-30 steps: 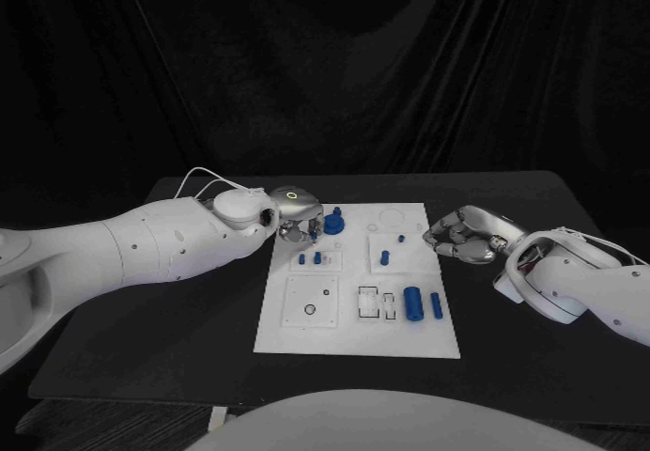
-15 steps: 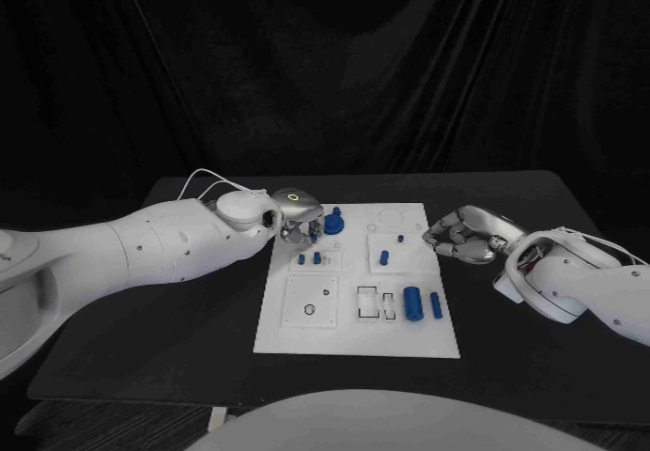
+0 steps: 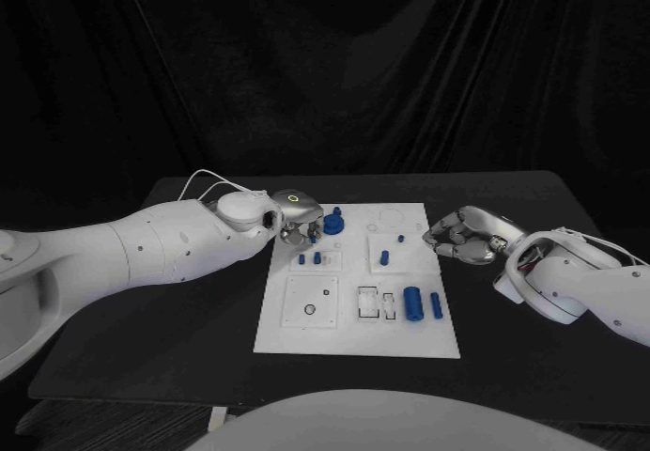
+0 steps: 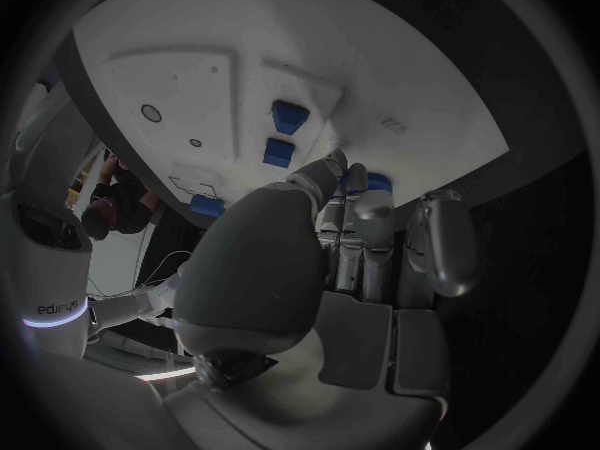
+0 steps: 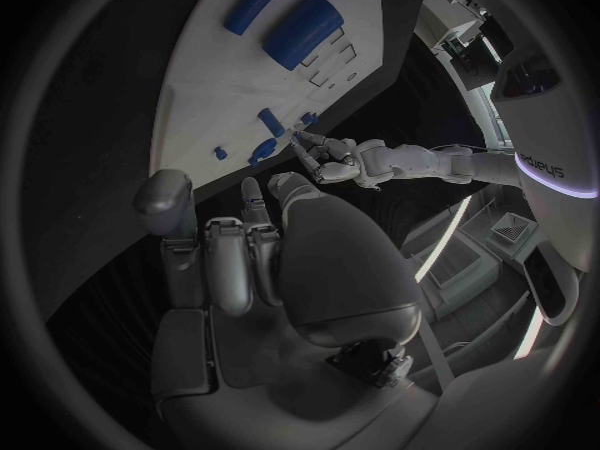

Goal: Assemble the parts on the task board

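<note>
Two hands flank the task board (image 3: 359, 282) in the head view: left hand (image 3: 301, 224) over the board's far left corner, fingertips down beside a blue round part (image 3: 334, 224) standing there; whether it pinches anything I cannot tell. Right hand (image 3: 460, 235) off the board's right edge, fingers curled in, nothing held. Two small blue pegs (image 3: 310, 257) near the far left; two pegs right of mid-board; a thick cylinder (image 3: 413, 303) and a slim one (image 3: 436, 303) lying toward the near right. Left wrist view: left hand's fingers (image 4: 356, 195) reach the board's edge, close to a blue piece (image 4: 379, 181); contact unclear. Right wrist view: right hand (image 5: 269, 240) closed, apart from the board. Step judged: working a part at the far left corner. Next move calls for a steady downward seating, fingers clear of neighbouring pegs.
</note>
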Action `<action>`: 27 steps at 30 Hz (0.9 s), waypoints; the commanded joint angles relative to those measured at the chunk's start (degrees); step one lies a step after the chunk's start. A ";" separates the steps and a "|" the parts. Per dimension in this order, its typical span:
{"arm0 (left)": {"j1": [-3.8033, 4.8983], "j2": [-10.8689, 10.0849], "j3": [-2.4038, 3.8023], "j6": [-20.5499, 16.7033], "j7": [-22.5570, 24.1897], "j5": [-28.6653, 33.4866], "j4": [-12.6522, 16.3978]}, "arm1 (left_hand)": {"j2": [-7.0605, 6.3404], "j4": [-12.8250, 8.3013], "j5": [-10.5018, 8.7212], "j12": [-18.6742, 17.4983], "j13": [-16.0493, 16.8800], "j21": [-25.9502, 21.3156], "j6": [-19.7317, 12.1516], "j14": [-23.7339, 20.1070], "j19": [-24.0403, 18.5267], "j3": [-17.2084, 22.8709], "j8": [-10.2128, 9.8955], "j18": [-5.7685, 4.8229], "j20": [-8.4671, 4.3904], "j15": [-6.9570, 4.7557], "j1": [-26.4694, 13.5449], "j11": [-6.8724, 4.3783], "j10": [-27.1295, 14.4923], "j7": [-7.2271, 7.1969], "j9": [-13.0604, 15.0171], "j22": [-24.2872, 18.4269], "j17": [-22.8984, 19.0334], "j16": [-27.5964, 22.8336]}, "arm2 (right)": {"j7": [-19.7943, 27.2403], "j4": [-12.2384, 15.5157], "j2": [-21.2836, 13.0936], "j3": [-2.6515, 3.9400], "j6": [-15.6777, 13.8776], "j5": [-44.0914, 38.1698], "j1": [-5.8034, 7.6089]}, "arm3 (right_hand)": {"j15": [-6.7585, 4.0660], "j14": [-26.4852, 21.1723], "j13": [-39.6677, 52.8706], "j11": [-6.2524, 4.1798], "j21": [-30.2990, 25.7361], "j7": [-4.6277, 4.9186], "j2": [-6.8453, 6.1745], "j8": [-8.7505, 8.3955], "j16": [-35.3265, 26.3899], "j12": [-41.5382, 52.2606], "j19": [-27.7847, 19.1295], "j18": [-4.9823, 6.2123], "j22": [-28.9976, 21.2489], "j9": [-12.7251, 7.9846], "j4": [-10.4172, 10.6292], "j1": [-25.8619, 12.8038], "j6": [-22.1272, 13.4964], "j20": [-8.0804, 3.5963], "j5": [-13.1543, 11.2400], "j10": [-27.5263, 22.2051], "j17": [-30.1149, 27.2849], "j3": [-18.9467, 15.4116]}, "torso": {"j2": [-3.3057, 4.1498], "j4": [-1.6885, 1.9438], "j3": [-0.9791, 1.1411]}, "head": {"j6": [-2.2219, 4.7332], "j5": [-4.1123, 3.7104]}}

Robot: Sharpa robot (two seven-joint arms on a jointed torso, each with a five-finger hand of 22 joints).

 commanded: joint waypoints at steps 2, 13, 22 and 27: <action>-0.15 0.07 0.04 0.75 0.10 -0.05 0.12 | -0.45 0.10 0.36 -0.28 -0.07 -0.32 -0.33 -0.47 -0.44 0.31 -0.14 -0.38 0.12 0.01 0.09 -0.22 0.25 -0.15 -0.07 9.74 -0.16 -0.31 | -0.91 0.12 -0.01 0.03 0.24 -0.25 -0.17 | -0.21 3.63 9.59 -0.46 -0.20 -0.04 -0.25 0.25 -0.25 -0.27 -0.23 1.06 5.88 0.06 0.01 0.20 0.22 -0.03 0.15 1.42 7.67 0.46 | -0.01 0.00 0.02 | -0.01 -0.07; -0.36 0.21 0.04 0.94 0.13 -0.05 0.07 | -0.46 0.08 0.37 -0.34 -0.08 -0.59 -0.32 -0.67 -0.59 0.35 -0.17 -0.33 0.12 0.02 0.09 -0.23 0.28 -0.16 -0.09 9.67 -0.47 -0.54 | -1.06 0.11 0.04 0.03 0.32 -0.25 -0.21 | -0.22 3.63 9.55 -0.46 -0.24 -0.04 -0.25 0.24 -0.25 -0.30 -0.25 1.06 5.87 0.06 -0.01 0.23 0.22 -0.04 0.15 1.39 7.67 0.52 | -0.01 0.02 0.02 | -0.01 -0.08; -0.64 0.50 0.04 0.96 0.25 -0.05 -0.09 | -0.51 0.11 0.46 -0.42 -0.11 -0.77 -0.29 -0.89 -0.69 0.38 -0.22 -0.31 0.13 0.05 0.01 -0.22 0.36 -0.17 -0.13 9.63 -0.71 -0.76 | -1.20 0.08 0.04 0.03 0.42 -0.25 -0.24 | -0.22 3.61 9.52 -0.46 -0.33 -0.04 -0.25 0.24 -0.30 -0.32 -0.28 1.08 5.85 0.06 -0.03 0.27 0.20 -0.04 0.16 1.36 7.62 0.56 | -0.02 0.00 0.02 | -0.01 -0.01; -0.75 0.75 0.04 0.86 0.22 -0.05 -0.33 | -0.51 0.11 0.47 -0.42 -0.11 -0.75 -0.28 -0.91 -0.69 0.38 -0.22 -0.31 0.13 0.05 0.01 -0.22 0.37 -0.17 -0.13 9.64 -0.74 -0.79 | -1.27 -0.03 0.07 0.03 0.52 -0.25 -0.24 | -0.22 3.61 9.52 -0.46 -0.33 -0.04 -0.25 0.24 -0.30 -0.32 -0.28 1.08 5.85 0.06 -0.03 0.27 0.20 -0.04 0.16 1.36 7.62 0.56 | 0.00 0.00 0.00 | -0.01 0.09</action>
